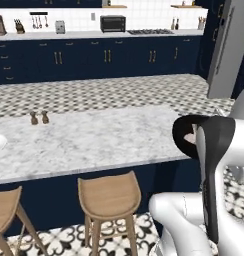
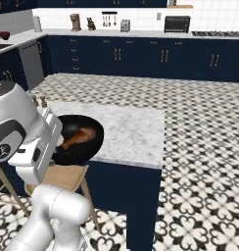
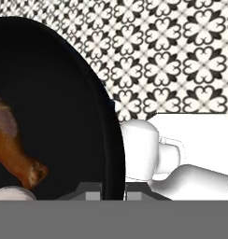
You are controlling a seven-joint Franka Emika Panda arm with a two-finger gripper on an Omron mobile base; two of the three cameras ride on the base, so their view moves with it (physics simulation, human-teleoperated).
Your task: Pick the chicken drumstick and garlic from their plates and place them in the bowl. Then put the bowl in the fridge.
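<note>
Right now the black bowl (image 2: 77,138) is held in the air by the pincer, off the marble worktop (image 2: 133,130), partly tucked behind the robot's white arm. Seen from the right base view, the chicken drumstick (image 2: 76,138) lies inside it, reddish-brown against the dark hollow. From the left base view the bowl (image 1: 184,135) peeks out from behind the arm at the worktop's right end, with a pale bit showing inside that may be the garlic (image 1: 189,138), though it is too small to be sure. The hand view looks down along the bowl's rim (image 3: 104,116): the drumstick (image 3: 15,149) rests in the left part of the hollow, its darker bone end pointing toward the lower middle, and a pale rounded shape just below it at the edge of the picture looks like the garlic (image 3: 10,193). The pincer's fingers stand at the rim, one on each side of it by the look of things, and they are clamped on it. Off to the right in the left base view the grey fridge (image 1: 228,47) stands well apart from the bowl. Two small brown shakers (image 1: 39,118) stand on the worktop's far left, and wooden stools (image 1: 109,197) stand against its near side.
</note>
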